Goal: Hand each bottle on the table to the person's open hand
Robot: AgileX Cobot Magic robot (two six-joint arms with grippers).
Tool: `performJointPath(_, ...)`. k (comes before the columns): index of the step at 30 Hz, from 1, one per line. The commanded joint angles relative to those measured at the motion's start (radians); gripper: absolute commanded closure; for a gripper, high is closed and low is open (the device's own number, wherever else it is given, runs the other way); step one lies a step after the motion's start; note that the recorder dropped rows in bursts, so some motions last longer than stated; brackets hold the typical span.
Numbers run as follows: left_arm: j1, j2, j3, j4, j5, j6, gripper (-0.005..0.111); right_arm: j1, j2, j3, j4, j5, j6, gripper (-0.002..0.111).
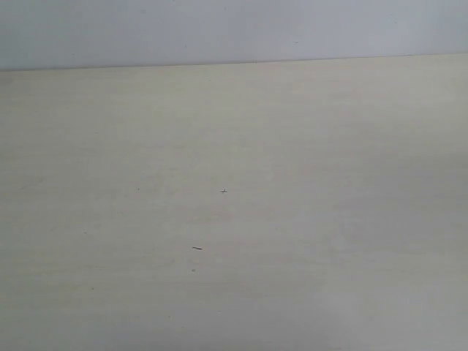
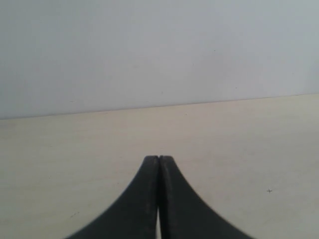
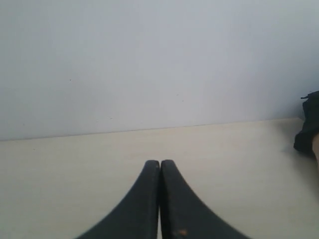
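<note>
No bottle shows in any view, and no open hand is clearly visible. The pale beige table fills the exterior view, with neither arm in it. In the left wrist view my left gripper hangs over the table, its two black fingers pressed together with nothing between them. In the right wrist view my right gripper is shut the same way over the table, holding nothing.
A white wall stands behind the table's far edge. A dark object, perhaps a sleeve, with a sliver of skin tone below it, pokes in at the edge of the right wrist view. Small dark specks mark the tabletop.
</note>
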Motion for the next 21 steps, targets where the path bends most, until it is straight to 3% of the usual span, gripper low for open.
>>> performJointPath(1, 0.002, -0.003, 0.0, 0.0, -0.004, -0.007, 0.107, -0.005, -0.005, 0.004, -0.002, -0.006, 0.013, 0.108)
performJointPath(21, 0.002, -0.003, 0.0, 0.0, -0.004, -0.007, 0.107, -0.005, -0.005, 0.004, -0.076, -0.008, 0.1, 0.108)
